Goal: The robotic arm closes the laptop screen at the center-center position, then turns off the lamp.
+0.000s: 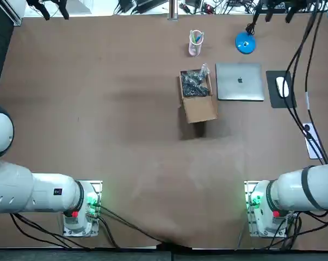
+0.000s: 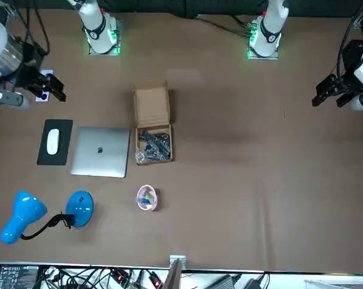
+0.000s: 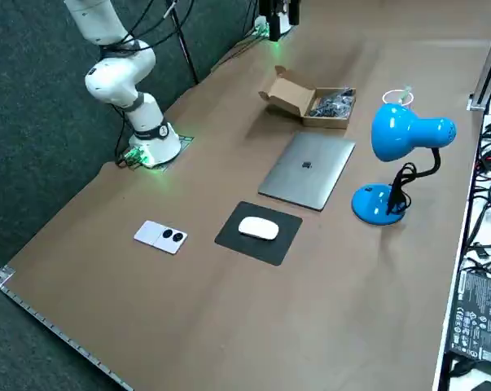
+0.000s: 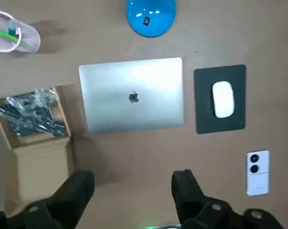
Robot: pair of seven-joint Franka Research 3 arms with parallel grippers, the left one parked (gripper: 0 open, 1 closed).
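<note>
while the laptop point(image 4: 132, 95) lies shut, the right gripper point(image 4: 134, 193) hangs nearby, open and empty.

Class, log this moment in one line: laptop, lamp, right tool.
laptop: lid shut, lying flat | lamp: upright, nothing touching it | right tool: open, empty, raised on robot's side of laptop

You see the closed silver laptop point(image 3: 307, 169) lying flat mid-table, the blue lamp point(image 3: 397, 130) just beside it, a white mouse point(image 3: 259, 229) on its black pad point(image 3: 271, 249) nearer the camera, and an open cardboard box point(image 3: 287, 94) beyond.
</note>
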